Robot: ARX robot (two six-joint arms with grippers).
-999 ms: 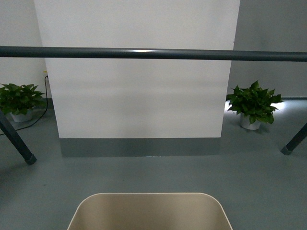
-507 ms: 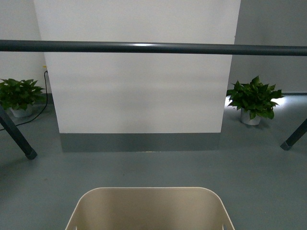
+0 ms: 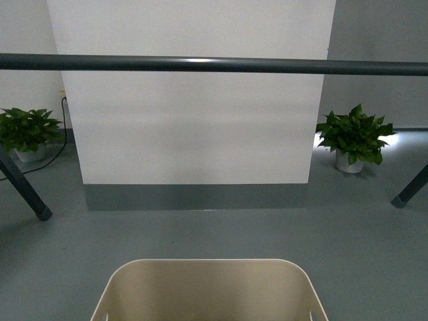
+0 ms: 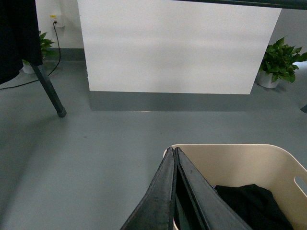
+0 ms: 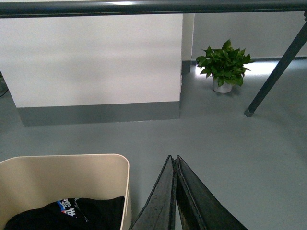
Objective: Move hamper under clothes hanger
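**Tub sits on the floor short of the rail, both hands pressed closed**

The beige hamper (image 3: 208, 289) stands on the grey floor (image 3: 200, 231) at the near edge of the front view, with only its far rim and inner wall showing. The clothes hanger (image 3: 214, 64) runs as a dark horizontal rail across the upper part of that view, farther away than the tub, with an angled leg ending in a black foot at each side (image 3: 27, 190). A strip of bare floor lies between the tub and the white wall panel (image 3: 190, 120) behind the rail. From this angle one cannot tell whether the tub's far edge is beneath the rail.

The left hand (image 4: 174, 154) has its two dark fingers pressed together with nothing between them; its tip lies at the hamper's rim (image 4: 230, 146), though contact cannot be judged. The right hand (image 5: 173, 160) is likewise closed on nothing and sits just beside the tub's outer corner (image 5: 125, 165), over open floor.

Inside the hamper lies a crumpled black garment (image 4: 252, 203), which in the right wrist view shows a small blue and white print (image 5: 67, 205). A potted plant (image 3: 353, 140) stands on the floor to the right of the wall panel, and another (image 3: 27, 134) to its left.
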